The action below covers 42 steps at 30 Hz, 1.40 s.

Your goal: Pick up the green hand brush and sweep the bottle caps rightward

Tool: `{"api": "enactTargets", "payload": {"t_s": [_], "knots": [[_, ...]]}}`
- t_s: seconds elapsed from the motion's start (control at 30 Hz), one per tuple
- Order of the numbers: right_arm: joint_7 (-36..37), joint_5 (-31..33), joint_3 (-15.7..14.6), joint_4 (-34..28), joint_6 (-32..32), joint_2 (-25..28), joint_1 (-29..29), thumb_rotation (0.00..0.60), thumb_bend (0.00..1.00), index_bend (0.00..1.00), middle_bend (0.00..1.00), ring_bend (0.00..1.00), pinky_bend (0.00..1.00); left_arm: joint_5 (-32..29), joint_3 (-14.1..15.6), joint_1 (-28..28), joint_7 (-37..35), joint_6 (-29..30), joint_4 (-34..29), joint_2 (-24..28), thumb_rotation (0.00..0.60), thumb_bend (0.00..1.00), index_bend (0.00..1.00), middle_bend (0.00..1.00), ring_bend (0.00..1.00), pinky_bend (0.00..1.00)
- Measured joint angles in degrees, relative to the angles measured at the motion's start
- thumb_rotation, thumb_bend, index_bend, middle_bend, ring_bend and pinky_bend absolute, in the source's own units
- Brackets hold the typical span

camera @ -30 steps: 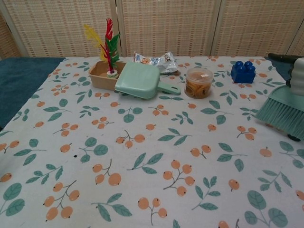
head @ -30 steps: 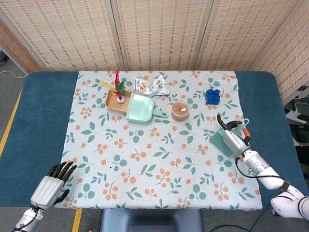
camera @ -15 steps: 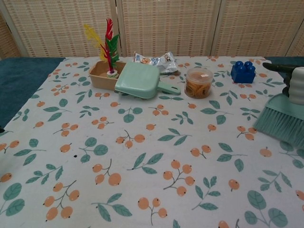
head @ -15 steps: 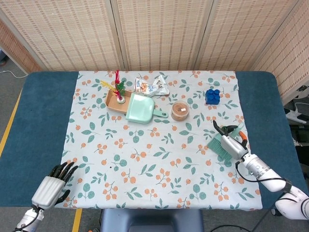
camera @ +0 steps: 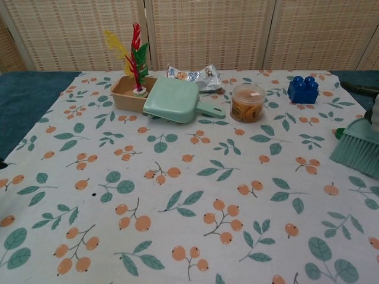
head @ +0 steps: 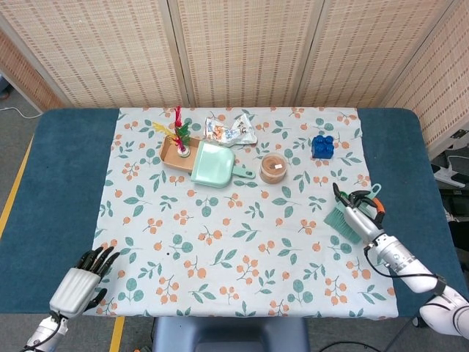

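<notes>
- Where the head view takes in the whole bench (head: pixel 51 169), a floral cloth (head: pixel 220 249) covers its middle, with dark blue surface showing at both sides.
- Right hand (head: pixel 359 220) sits near the cloth's right edge, its fingers wrapped around the handle of the green hand brush (head: pixel 344 220); the bristles point left and rest on or just above the cloth, which of the two cannot be told.
- Left hand (head: pixel 77 282) lies at the near left corner, on the blue surface just at the cloth's edge, holding nothing, dark fingers extended and slightly apart.
- Toward the far side, a green dustpan (head: pixel 214 165) rests partly over a brown tray (head: pixel 170 152) that holds a feathered shuttlecock (head: pixel 179 132).
- Just behind the dustpan lies a crumpled wrapper (head: pixel 231 130); to its right stands a small clear jar (head: pixel 274 169), and further right a blue block (head: pixel 322 146).
- No bottle caps can be made out in this view.
- From the chest view, the brush's bristles (camera: pixel 358 151) show at the right edge of the frame, with a sliver of the right hand (camera: pixel 375 116) above them.
- Dustpan (camera: pixel 174 100), tray (camera: pixel 127 94), shuttlecock (camera: pixel 135 56), wrapper (camera: pixel 192 75), jar (camera: pixel 247 103) and block (camera: pixel 304 90) line the far side of the cloth (camera: pixel 177 195).
- Left hand is outside this view.
</notes>
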Motion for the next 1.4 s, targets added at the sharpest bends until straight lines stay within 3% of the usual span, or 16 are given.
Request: {"api": "enactTargets", "payload": {"t_s": [0.33, 0.5, 0.77, 0.93, 1.23, 1.4], "knots": [[1.6, 0.3, 3.0, 11.6, -2.3, -5.4, 1.2, 0.6, 0.53, 0.99, 0.78, 0.52, 0.0, -2.2, -0.9, -0.2, 2.1, -1.3, 0.9, -1.3, 0.6, 0.36, 0.0, 0.0, 0.0, 0.14], [4.1, -0.5, 3.4, 13.3, -1.5, -6.1, 1.4, 0.6, 0.53, 0.99, 0.78, 0.52, 0.0, -2.1, -0.7, 0.0, 2.0, -0.8, 0.6, -1.0, 0.6, 0.36, 0.0, 0.0, 0.0, 0.14], [19.2, -2.7, 4.2, 11.3, 6.7, -3.6, 1.0, 0.6, 0.53, 0.99, 0.78, 0.52, 0.0, -0.7, -0.1, 0.2, 0.9, 0.3, -0.2, -0.2, 0.6, 0.36, 0.0, 0.0, 0.0, 0.14], [30.3, -1.2, 6.5, 1.6, 12.4, -1.7, -1.1, 0.6, 0.53, 0.99, 0.79, 0.52, 0.0, 0.0, 0.1, 0.1, 0.1, 0.5, -0.6, 0.2, 0.6, 0.36, 0.0, 0.0, 0.0, 0.14], [33.9, 3.0, 7.3, -28.3, 14.4, 3.6, -6.5, 0.6, 0.53, 0.99, 0.79, 0.52, 0.0, 1.9, 0.9, 0.2, -1.3, 1.7, -1.3, 1.1, 0.6, 0.36, 0.0, 0.0, 0.0, 0.14], [36.7, 7.0, 6.9, -35.6, 14.9, 2.8, -11.4, 0.6, 0.53, 0.99, 0.79, 0.52, 0.0, 2.4, 1.2, 0.3, -2.1, 1.8, -1.1, 1.4, 0.6, 0.36, 0.0, 0.0, 0.0, 0.14]]}}
